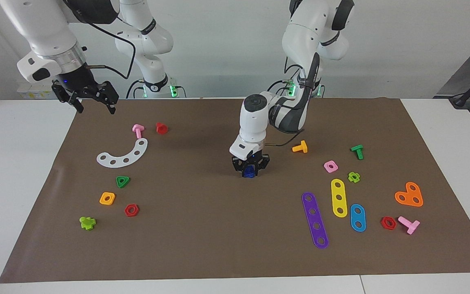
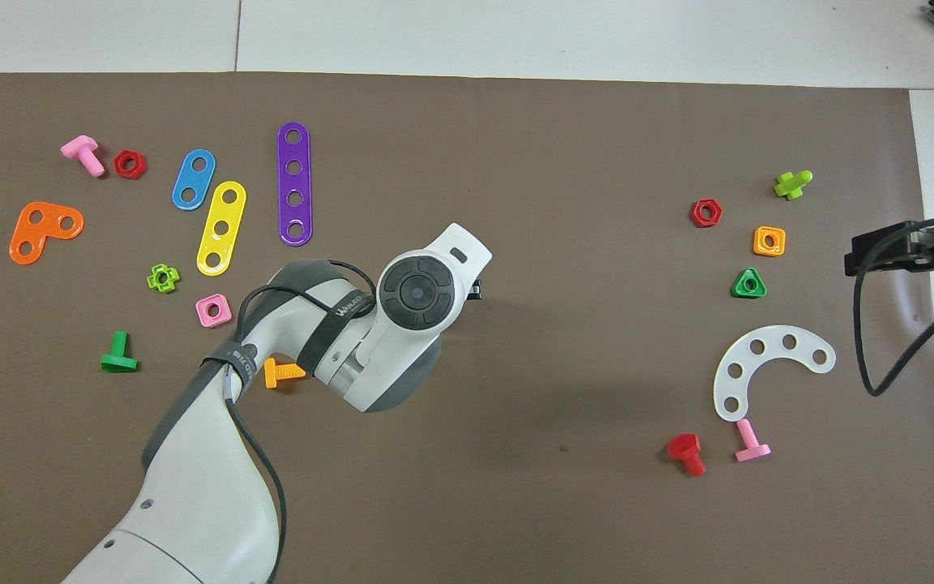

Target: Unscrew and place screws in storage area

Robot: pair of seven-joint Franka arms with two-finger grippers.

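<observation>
The blue screw point(image 1: 250, 170) stands at the middle of the brown mat. My left gripper point(image 1: 250, 174) points straight down and is shut on the screw, low at the mat. In the overhead view the left arm's wrist point(image 2: 417, 294) hides both. The storage area point(image 1: 147, 183) is bare mat at the right arm's end, beside the white curved strip point(image 1: 123, 154), green triangular nut point(image 1: 123, 181), orange square nut point(image 1: 107, 198) and red hexagonal nut point(image 1: 131, 210). My right gripper point(image 1: 93, 102) hangs open and holds nothing, over the mat's right-hand edge in the overhead view, and waits.
A pink bolt point(image 1: 138, 130) and a red bolt point(image 1: 161, 128) lie near the white strip, and a lime bolt point(image 1: 87, 222) lies farthest from the robots. Toward the left arm's end lie an orange bolt point(image 1: 300, 147), purple strip point(image 1: 315, 219), yellow strip point(image 1: 339, 197), blue strip point(image 1: 358, 217) and other small pieces.
</observation>
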